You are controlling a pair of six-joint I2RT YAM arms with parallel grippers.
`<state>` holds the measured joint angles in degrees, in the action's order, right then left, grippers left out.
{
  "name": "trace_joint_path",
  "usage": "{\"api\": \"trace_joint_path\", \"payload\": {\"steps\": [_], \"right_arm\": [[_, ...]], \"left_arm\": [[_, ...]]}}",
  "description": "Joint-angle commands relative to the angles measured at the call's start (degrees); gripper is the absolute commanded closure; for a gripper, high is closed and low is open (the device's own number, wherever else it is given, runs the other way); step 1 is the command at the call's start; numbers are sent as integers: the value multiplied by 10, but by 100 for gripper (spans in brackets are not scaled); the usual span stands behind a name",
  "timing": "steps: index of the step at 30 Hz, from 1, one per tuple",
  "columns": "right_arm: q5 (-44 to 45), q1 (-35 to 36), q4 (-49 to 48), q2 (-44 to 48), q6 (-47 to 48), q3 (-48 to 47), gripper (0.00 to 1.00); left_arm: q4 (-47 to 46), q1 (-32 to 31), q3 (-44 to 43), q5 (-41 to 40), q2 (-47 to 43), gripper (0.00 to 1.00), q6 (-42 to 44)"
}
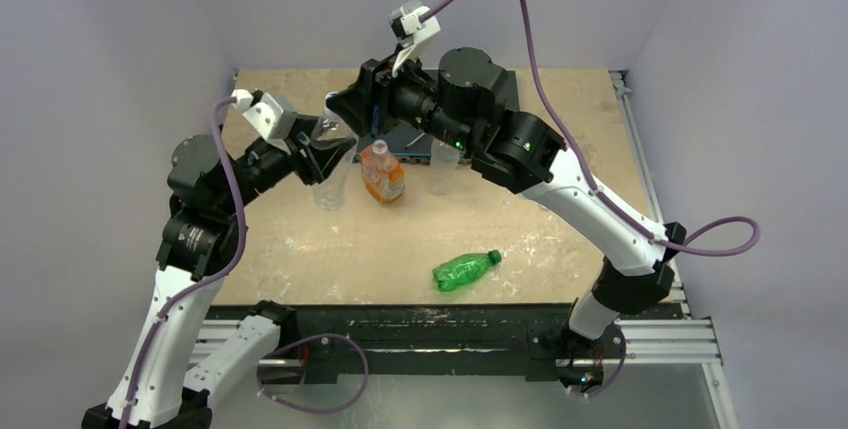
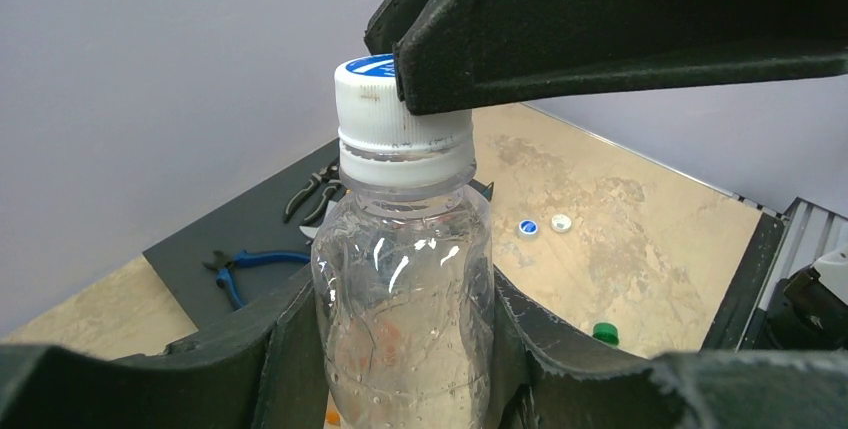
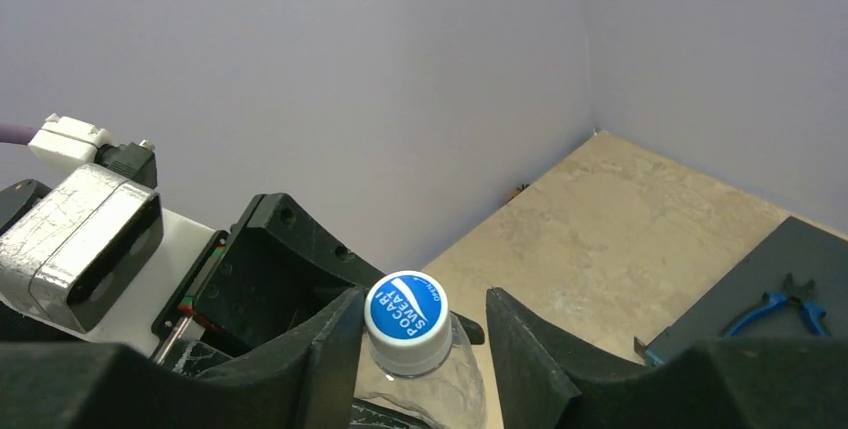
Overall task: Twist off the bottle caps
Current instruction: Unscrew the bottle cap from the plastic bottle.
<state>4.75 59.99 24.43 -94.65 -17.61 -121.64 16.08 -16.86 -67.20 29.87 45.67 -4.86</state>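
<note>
A clear crinkled bottle (image 2: 400, 279) stands upright between the fingers of my left gripper (image 2: 400, 294), which is shut on its body. Its white cap (image 2: 395, 124) with a blue top (image 3: 405, 317) sits on the neck. My right gripper (image 3: 425, 299) straddles that cap from the side, open: its left finger (image 3: 330, 339) touches the cap's side and its right finger (image 3: 520, 339) stands apart from it. In the top view both grippers (image 1: 325, 161) (image 1: 345, 114) meet at the back left. Two loose caps lie on the table: blue-faced (image 2: 528, 227) and white.
An orange-label bottle (image 1: 382, 174) stands just right of the held one. A green bottle (image 1: 463, 269) lies on its side near the front. Another clear bottle (image 1: 443, 167) stands under the right arm. Blue pliers (image 2: 245, 264) and black pliers (image 2: 315, 189) lie on a dark mat (image 2: 200, 239).
</note>
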Motion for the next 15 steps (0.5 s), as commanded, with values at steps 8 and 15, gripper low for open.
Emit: {"api": "trace_joint_path", "payload": {"steps": [8,15], "right_arm": [[-14,1,-23,-4,-30,-12,34],[-35,1,-29,-19,-41,-22,55]], "left_arm": [[-5,3,-6,-6,-2,100,0],[-3,3,-7,6,-2,100,-6]]}}
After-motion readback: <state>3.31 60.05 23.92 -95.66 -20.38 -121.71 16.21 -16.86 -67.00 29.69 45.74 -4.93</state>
